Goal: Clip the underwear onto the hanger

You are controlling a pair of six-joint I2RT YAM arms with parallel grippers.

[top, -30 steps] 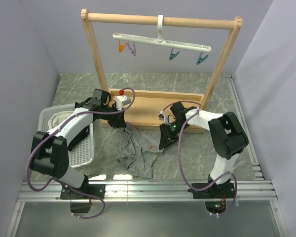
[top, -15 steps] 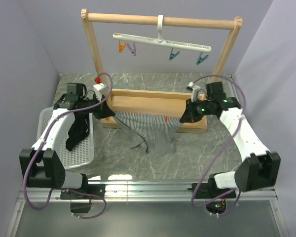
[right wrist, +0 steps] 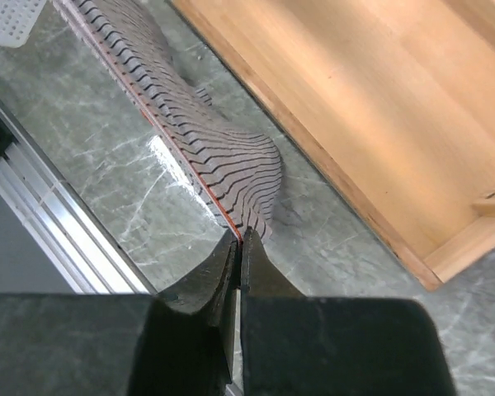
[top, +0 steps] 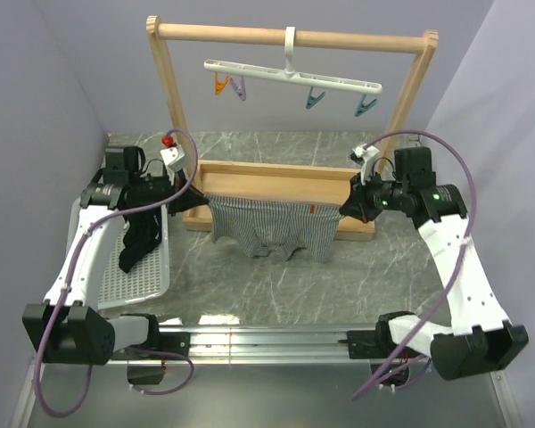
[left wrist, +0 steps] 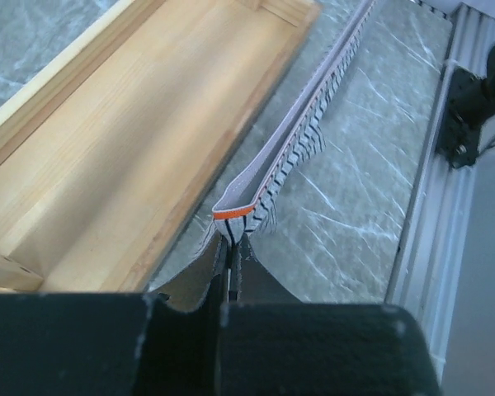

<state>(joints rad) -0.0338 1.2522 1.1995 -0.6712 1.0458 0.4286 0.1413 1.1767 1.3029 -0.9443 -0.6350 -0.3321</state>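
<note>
Underwear (top: 269, 227) hangs stretched wide, low over the table (top: 357, 276), by the base of the wood frame (top: 276, 183); my L gripper (top: 196, 198) is clamped on one waistband end; my R gripper (top: 346, 210) is clamped on the other; hanger (top: 292, 78) w/ its clips (top: 314, 100) hangs high on the frame's top bar.

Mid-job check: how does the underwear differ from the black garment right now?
The underwear is grey with fine dark stripes; the black garment is plain. The underwear is stretched wide by its waistband between the left pincer and right pincer, both shut on it; the black garment lies crumpled in the white basket, ungripped. Both are cloth, and neither is clipped to the hanger.
</note>
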